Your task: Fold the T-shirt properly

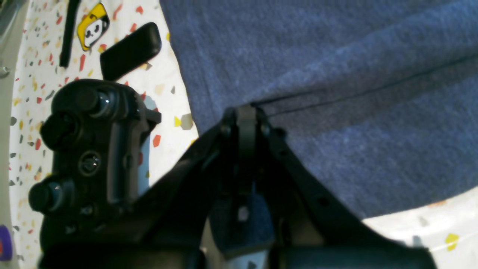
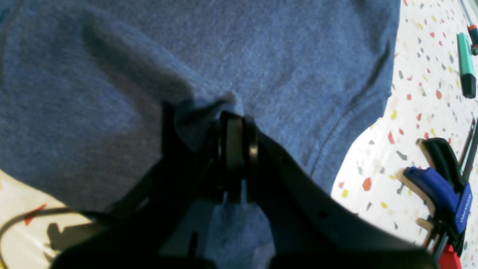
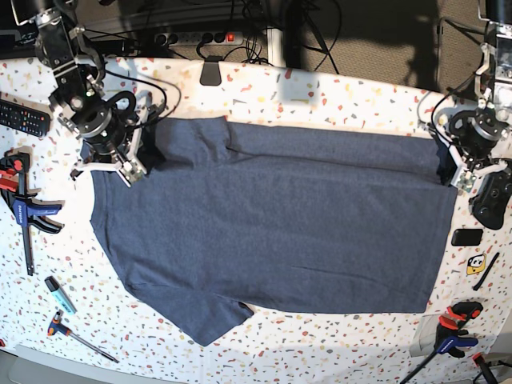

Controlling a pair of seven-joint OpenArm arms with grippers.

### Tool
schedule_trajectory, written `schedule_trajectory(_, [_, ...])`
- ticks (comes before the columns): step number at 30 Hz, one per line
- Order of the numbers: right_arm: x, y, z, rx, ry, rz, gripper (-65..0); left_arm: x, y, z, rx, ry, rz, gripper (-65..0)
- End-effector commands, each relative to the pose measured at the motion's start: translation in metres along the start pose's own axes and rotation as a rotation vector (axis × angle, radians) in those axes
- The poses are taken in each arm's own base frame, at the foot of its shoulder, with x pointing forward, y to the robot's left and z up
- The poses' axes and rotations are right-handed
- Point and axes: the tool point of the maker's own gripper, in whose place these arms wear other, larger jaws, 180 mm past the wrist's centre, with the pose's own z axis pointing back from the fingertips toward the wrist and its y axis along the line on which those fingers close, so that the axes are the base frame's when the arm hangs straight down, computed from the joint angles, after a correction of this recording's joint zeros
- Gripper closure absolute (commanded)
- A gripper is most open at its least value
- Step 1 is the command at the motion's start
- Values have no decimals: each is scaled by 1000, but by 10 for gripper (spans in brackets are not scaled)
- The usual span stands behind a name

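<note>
T-shirt lies spread flat on the speckled table, plain side up, far long edge already doubled over toward the middle. Left tool closed tight on cloth at the hem-end corner; a taut crease runs away from its tips. Right tool closed on a bunched fold near the shoulder end.

Handling: soft knit, light, limp. It will drape and sag between the two grips, not hold a line by itself. Probably grippy enough not to slip, though the wrist views are blurred. Best holds are corners and seamed edges; keep tension across the span so the fold lands straight.
</note>
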Motion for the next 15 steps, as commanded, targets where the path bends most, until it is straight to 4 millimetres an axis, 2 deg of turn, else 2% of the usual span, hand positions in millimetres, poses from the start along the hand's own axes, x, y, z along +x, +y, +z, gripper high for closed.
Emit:
schedule_trajectory(1, [10, -12, 1, -27, -29, 13, 0, 17, 17, 1, 34, -51, -15, 0])
schedule_trajectory(7, [8, -11, 0, -27, -16, 7, 0, 24, 21, -1, 43, -63, -18, 0])
schedule_trajectory(10, [-1, -11, 0, -27, 34, 6, 0, 19, 22, -1, 45, -39, -31, 0])
schedule_trajectory(11, [-5, -12, 0, -28, 58, 5, -39, 17, 22, -1, 48, -24, -41, 0])
schedule_trajectory(13, [-8, -13, 1, -33, 74, 4, -185, 14, 24, -1, 54, -5, -68, -136])
schedule_trajectory(14, [-8, -16, 1, -45, 74, -2, -229, 12, 24, -1, 58, 3, -85, -200])
schedule_trajectory(15, [-8, -19, 1, -63, 73, -12, -242, 11, 25, -1, 62, 9, -100, -242])
